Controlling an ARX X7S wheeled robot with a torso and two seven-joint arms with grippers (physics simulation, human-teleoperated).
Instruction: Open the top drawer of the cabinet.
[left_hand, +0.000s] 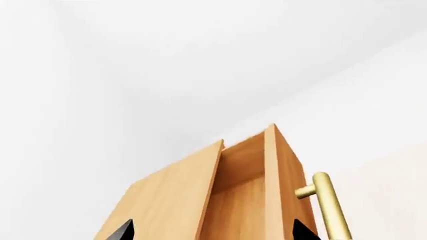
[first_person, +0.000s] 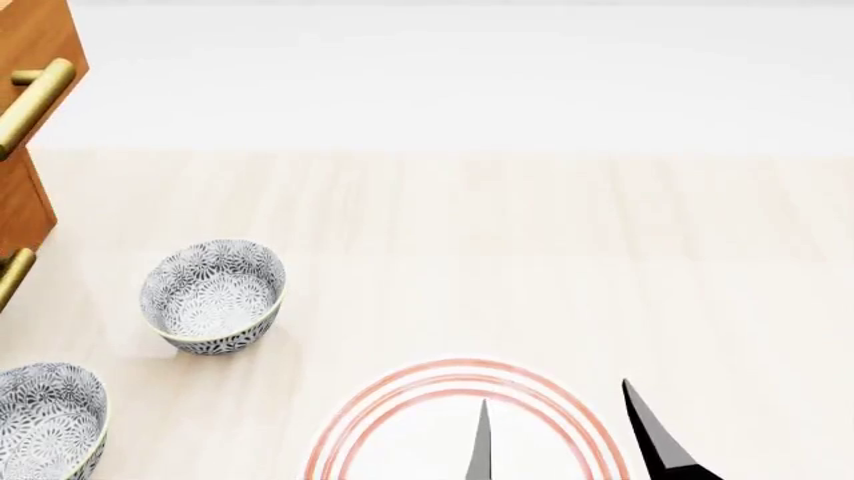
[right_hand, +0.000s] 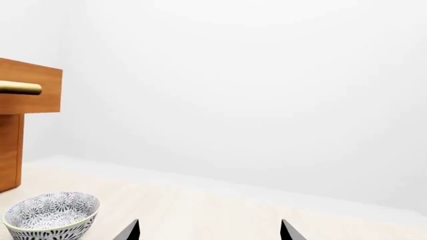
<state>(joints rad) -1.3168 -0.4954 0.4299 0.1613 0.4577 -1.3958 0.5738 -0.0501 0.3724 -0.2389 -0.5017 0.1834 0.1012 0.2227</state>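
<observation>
Black tips of the right end effector (first_person: 567, 440) stand apart over a red-ringed plate (first_person: 400, 400), both cropped. Left end effector (left_hand: 212, 231) gapes before the pulled-out top drawer (left_hand: 257, 175), far left on the cabinet (first_person: 20, 215); its brass handle (left_hand: 330, 205) runs off-frame.

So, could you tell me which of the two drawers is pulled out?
The top drawer: its front juts out past the lower drawer, whose front sits further back against the cabinet.
</observation>
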